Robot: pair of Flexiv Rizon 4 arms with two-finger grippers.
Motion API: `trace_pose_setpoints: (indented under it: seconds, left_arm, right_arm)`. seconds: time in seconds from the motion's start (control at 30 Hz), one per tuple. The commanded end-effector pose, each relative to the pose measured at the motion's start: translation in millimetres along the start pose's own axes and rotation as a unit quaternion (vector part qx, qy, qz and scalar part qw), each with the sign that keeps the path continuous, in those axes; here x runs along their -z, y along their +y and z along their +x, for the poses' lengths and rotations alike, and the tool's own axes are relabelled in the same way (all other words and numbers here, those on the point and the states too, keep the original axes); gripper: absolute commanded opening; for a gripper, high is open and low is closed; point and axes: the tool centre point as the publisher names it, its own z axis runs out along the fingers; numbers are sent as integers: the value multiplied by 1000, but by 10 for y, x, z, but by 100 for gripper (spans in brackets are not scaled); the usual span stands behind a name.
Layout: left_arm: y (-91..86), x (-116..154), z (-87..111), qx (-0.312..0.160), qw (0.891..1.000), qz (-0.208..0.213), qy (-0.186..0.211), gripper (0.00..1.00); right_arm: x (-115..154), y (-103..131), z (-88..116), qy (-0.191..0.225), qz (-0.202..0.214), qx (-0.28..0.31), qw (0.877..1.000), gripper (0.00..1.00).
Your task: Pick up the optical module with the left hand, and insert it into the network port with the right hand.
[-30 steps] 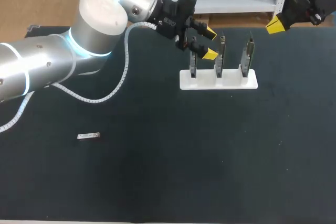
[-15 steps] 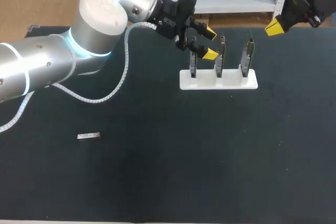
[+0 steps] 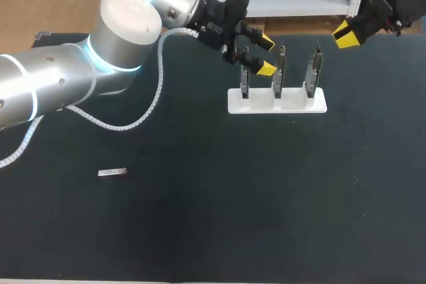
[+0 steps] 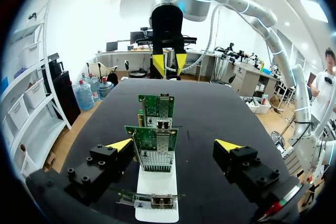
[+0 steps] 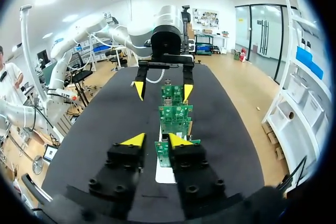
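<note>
The optical module point(image 3: 112, 173), a small silver bar, lies flat on the black table at the left, far from both grippers. A white stand point(image 3: 293, 105) holds three upright network cards point(image 3: 278, 74). My left gripper point(image 3: 266, 54) hangs open just above the stand's left end; in its own view the gripper point(image 4: 174, 145) straddles the row of cards point(image 4: 152, 148) without touching them. My right gripper point(image 3: 346, 32) hovers at the table's far right edge, beyond the stand. In the right wrist view its fingers point(image 5: 156, 140) stand slightly apart with nothing between them, facing the cards point(image 5: 176, 114) and my left gripper point(image 5: 163, 88).
The left arm's grey links and white cable point(image 3: 153, 104) stretch over the table's back left. The black table point(image 3: 266, 197) surrounds the stand and the module.
The right gripper's fingers have parted from shut to slightly open, and its yellow tip has shifted a little leftward. The left arm and the module have not moved.
</note>
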Motion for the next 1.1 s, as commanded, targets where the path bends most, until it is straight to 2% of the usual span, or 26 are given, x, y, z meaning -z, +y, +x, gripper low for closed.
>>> trace_pose_setpoints:
  seconds: [0.03, 0.8, 1.1]
  left_arm:
    - [25, -2, -8, 1, 1000, 2, 2, 100]
    - [25, -2, -8, 1, 1000, 2, 2, 100]
    - [39, 18, -92, -12, 1000, 4, -3, 100]
  right_arm:
    - [-3, 31, 1, 0, 4, 0, 1000, 100]
    - [-3, 31, 1, 0, 4, 0, 1000, 100]
    - [-3, 31, 1, 0, 4, 0, 1000, 100]
